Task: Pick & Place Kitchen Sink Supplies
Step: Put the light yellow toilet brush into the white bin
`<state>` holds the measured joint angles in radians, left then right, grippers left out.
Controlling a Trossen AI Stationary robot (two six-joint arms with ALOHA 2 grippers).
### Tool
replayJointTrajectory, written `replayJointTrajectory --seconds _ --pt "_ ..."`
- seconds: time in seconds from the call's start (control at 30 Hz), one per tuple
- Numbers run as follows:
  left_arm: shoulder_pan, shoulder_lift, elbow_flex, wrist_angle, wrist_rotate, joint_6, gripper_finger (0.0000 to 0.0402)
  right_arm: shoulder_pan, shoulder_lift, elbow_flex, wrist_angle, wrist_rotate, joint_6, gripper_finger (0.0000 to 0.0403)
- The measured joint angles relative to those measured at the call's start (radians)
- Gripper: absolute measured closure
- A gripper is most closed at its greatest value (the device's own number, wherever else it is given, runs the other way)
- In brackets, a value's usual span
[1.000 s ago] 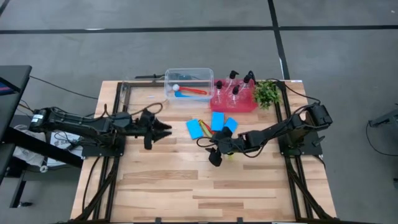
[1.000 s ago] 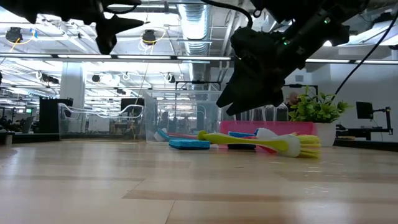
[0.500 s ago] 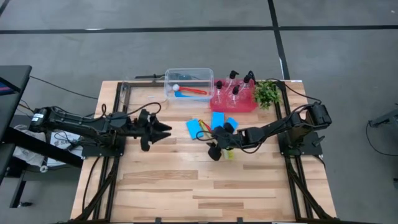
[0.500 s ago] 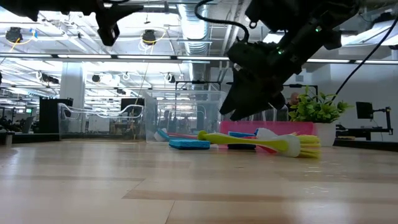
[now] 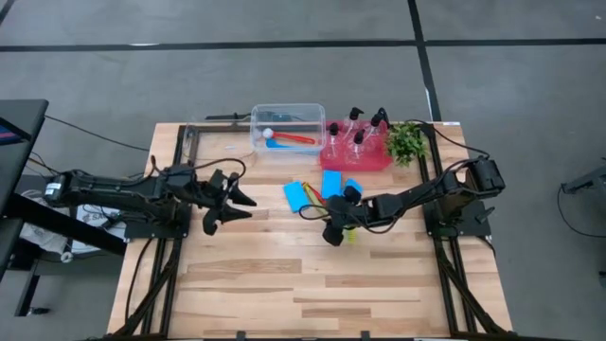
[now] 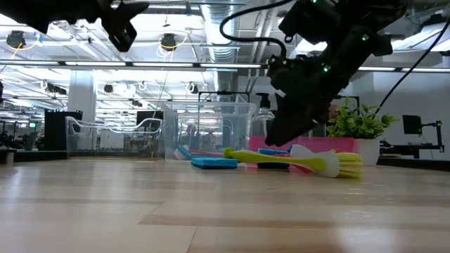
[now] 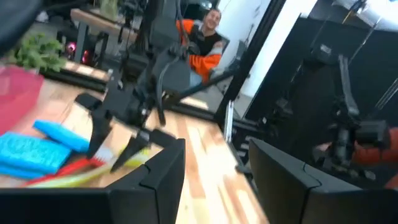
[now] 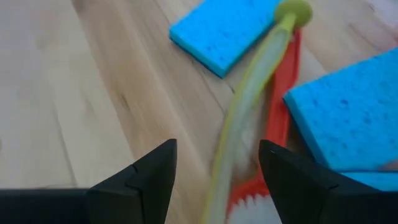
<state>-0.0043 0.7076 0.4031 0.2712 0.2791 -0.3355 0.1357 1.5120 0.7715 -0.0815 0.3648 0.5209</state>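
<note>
Two arms work over the wooden bench (image 5: 284, 284). At left, the left gripper (image 5: 230, 202) hangs released and empty above bare wood, well apart from the supplies. Behind centre stands the clear tub (image 5: 287, 128), which already holds a red brush (image 5: 298, 139) and a blue one. In front of it, three blue sponges (image 5: 331, 183) lie on the wood, with a yellow-green brush (image 6: 295, 160) and another red brush (image 8: 283, 118) lying side by side among them. The right gripper (image 5: 333, 230) hovers low over the yellow-green brush, released, its handle running between the fingers (image 8: 134, 180) in the wrist view. At right, the red tray (image 5: 369, 161) carries the pump bottles (image 5: 358, 142), the plant (image 5: 406, 141) beside it.

To do the step well, judged from here: centre on the yellow-green handle alone, descend until the fingers straddle it, and clench clear of the neighbouring red brush and sponge edge.
</note>
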Motion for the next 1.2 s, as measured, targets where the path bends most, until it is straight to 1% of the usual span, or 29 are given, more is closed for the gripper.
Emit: replayJointTrajectory --seconds 0.17,0.4,0.57,0.67,0.77,0.9,1.0,1.2 --pt "0.035 -0.020 -0.035 0.003 0.010 0.007 0.0223 -0.011 0.033 0.000 -0.027 0.028 0.000 0.0182" --pt "0.035 -0.019 -0.079 0.009 -0.016 -0.026 0.0223 -0.019 0.160 0.004 0.021 0.014 -0.002 0.0182" --pt "0.035 -0.018 -0.087 0.015 -0.022 -0.045 0.0223 -0.005 0.228 0.003 0.053 0.008 0.070 0.0182" --pt "0.035 -0.018 -0.087 0.022 -0.035 -0.047 0.0223 0.012 0.240 0.003 0.052 0.009 0.112 0.0188" --pt "0.035 -0.019 -0.087 0.024 -0.043 -0.047 0.0223 0.030 0.238 0.003 0.049 0.014 0.150 0.0213" --pt "0.033 -0.019 -0.087 0.029 -0.043 -0.055 0.0223 0.052 0.212 0.001 0.043 0.021 0.198 0.0266" --pt "0.024 -0.018 -0.087 0.030 -0.043 -0.065 0.0223 0.068 0.186 0.002 0.057 -0.002 0.236 0.0306" --pt "0.019 -0.019 -0.087 0.043 -0.045 -0.062 0.0223 0.095 0.121 -0.004 0.068 -0.020 0.244 0.0354"
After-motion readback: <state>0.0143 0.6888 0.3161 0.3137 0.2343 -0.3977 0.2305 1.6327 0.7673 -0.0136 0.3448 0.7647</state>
